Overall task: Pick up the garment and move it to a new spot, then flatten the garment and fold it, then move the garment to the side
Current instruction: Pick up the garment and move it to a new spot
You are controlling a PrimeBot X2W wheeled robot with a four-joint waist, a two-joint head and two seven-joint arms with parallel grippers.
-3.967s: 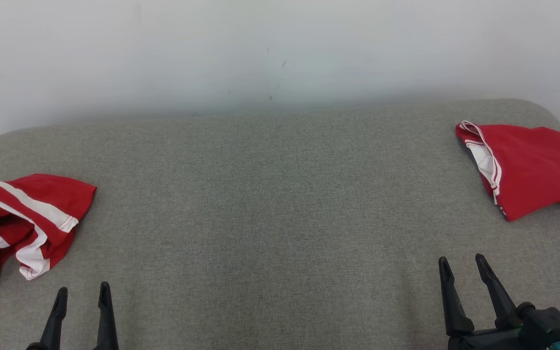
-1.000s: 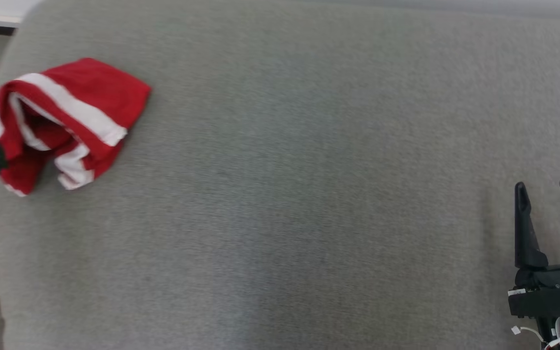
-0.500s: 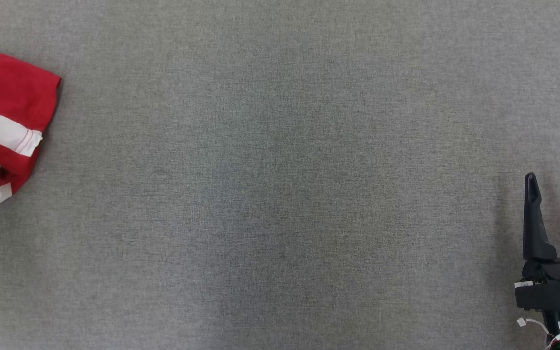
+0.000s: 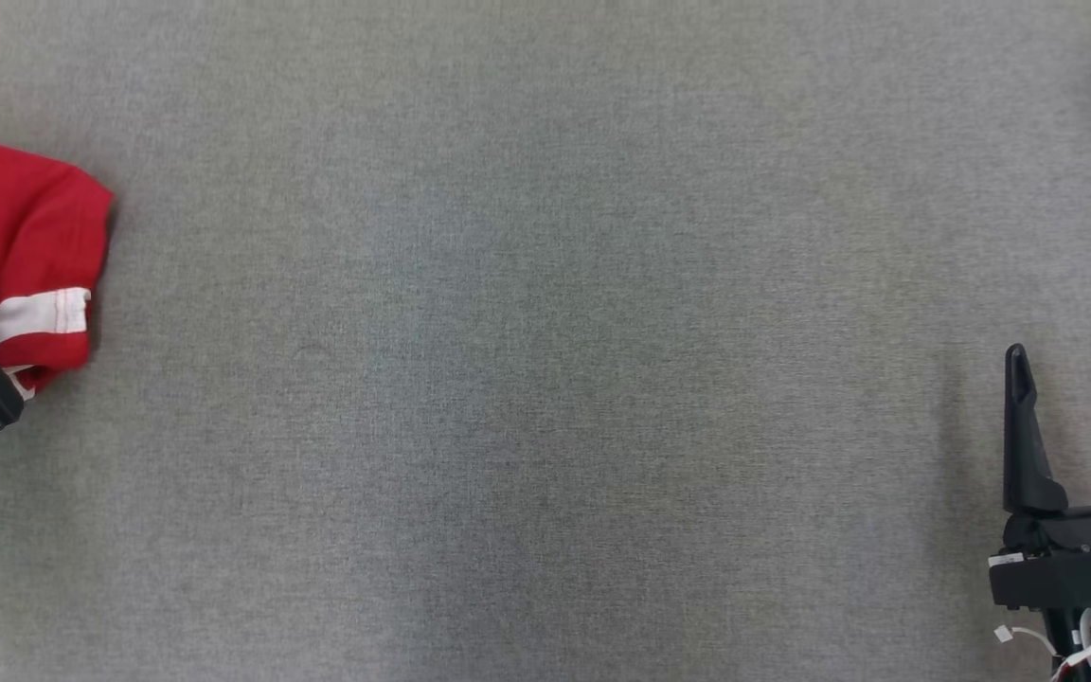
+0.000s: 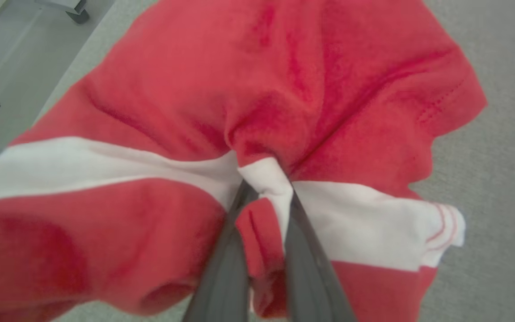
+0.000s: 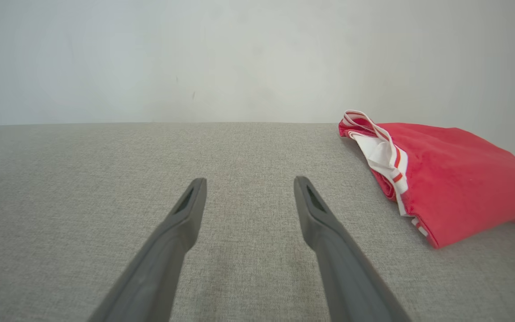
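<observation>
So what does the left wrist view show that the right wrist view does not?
Left wrist view: the left hand shut on a fold of the red striped garment, pinched at a white band. Right wrist view: the open right hand holding nothing, a second red garment lying apart to its right, and a pale wall. Both: the grey fabric surface.
</observation>
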